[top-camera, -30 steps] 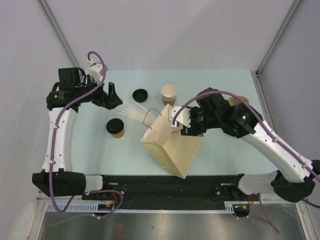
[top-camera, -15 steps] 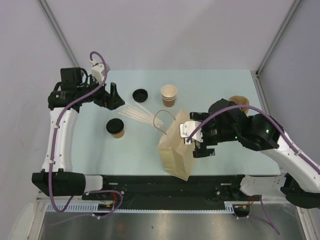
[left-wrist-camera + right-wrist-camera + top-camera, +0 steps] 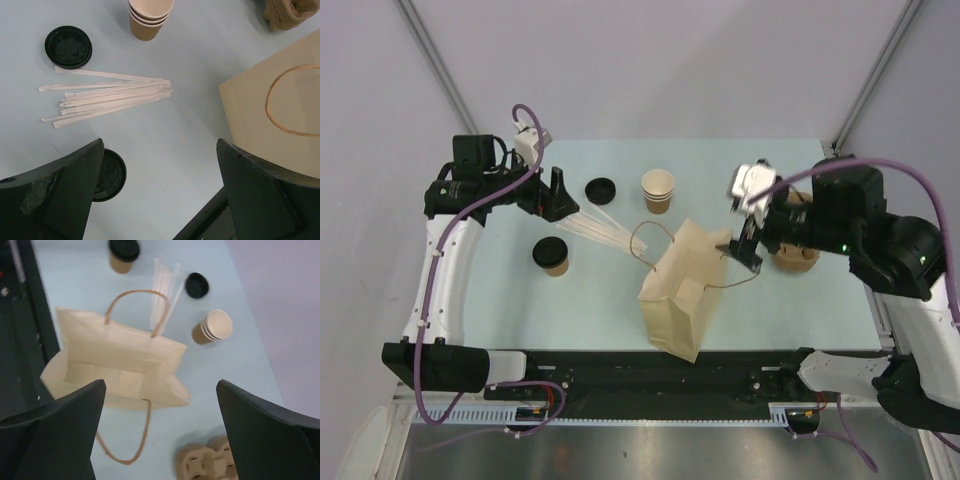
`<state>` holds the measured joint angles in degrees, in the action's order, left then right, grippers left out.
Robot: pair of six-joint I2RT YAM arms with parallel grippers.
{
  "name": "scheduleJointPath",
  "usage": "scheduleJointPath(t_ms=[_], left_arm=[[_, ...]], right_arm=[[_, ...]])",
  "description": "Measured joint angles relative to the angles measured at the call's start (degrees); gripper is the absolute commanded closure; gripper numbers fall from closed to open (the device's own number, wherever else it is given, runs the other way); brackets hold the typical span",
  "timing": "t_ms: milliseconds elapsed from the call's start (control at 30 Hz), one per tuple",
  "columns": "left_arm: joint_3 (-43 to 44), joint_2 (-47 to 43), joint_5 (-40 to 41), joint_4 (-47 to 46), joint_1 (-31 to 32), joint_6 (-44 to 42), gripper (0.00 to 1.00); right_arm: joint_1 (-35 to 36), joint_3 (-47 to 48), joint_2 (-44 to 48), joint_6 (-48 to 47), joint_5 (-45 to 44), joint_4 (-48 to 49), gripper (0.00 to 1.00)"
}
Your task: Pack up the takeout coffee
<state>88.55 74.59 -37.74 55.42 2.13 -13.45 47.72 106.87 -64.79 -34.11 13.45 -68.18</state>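
Left pincer (image 3: 159, 150) and right pincer (image 3: 161, 385) gape empty; the left should straddle the black-lidded brown kraft-paper cup (image 3: 551, 256) below its lid.

One two-handled kraft paper bag (image 3: 682, 295) is standing on the single table (image 3: 500, 300). One takeout coffee (image 3: 551, 256) is sitting there with its lid on, and one loose black lid (image 3: 601, 189) is lying on its own. Three lidless brown cups are nesting in one stack (image 3: 658, 190). One fan of paper-wrapped straws (image 3: 600, 228) is lying spread out, showing more than five, though they overlap too much for an exact count. One pile of pulp cup carriers (image 3: 205, 465) is sitting apart, and its layers cannot be counted.
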Motion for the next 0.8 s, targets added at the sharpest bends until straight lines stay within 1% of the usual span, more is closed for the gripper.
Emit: scheduleJointPath(t_ms=[100,133,200,233,267,300,333,400,433,500,533,600,700,800], left_arm=[[0.07,0.00,0.00,-0.24,0.09,0.15,0.01],[0.07,0.02,0.02,-0.44,0.15,0.31,0.01],[0.17,0.02,0.04,-0.57,0.39,0.50,0.01],[0.26,0.02,0.04,-0.74,0.57,0.55,0.01],[0.44,0.04,0.11,-0.76,0.66,0.55,0.01],[0.70,0.07,0.17,-0.90,0.74,0.55,0.00],[0.94,0.07,0.26,-1.05,0.76,0.55,0.00],[1.27,0.07,0.37,-1.55,0.79,0.59,0.01],[1.27,0.07,0.46,-1.92,0.79,0.68,0.01],[1.27,0.11,0.46,-2.40,0.81,1.09,0.00],[1.27,0.17,0.46,-2.64,0.83,1.44,0.01],[1.27,0.26,0.46,-3.10,0.83,1.64,0.00],[1.25,0.33,0.46,-3.98,0.85,2.03,0.00],[1.01,0.33,0.46,-4.44,0.87,2.05,0.00]], right_arm=[[-11.76,2.16,-1.88,4.26,3.19,2.54,0.06],[-19.50,3.17,-3.50,6.10,6.27,3.39,0.07],[-30.47,4.83,-6.21,9.33,10.54,4.11,0.15],[-37.88,5.68,-8.70,11.17,13.77,4.37,0.22],[-41.97,6.10,-10.23,12.07,15.19,4.42,0.24],[-46.95,6.21,-12.70,13.18,17.35,4.24,0.30],[-51.74,6.05,-15.30,14.05,19.02,3.63,0.41],[-60.13,4.46,-20.37,14.97,20.39,2.56,0.45],[-62.73,3.21,-22.03,15.13,20.20,2.14,0.49],[-67.87,-0.76,-25.14,14.86,18.95,1.36,0.51],[-69.79,-3.21,-26.18,14.62,18.08,1.14,0.57],[-72.46,-7.54,-28.04,13.86,16.22,0.07,0.57],[-73.90,-12.33,-29.83,12.76,13.84,-0.13,0.60],[-73.83,-14.19,-31.63,12.37,12.09,0.63,0.63]])
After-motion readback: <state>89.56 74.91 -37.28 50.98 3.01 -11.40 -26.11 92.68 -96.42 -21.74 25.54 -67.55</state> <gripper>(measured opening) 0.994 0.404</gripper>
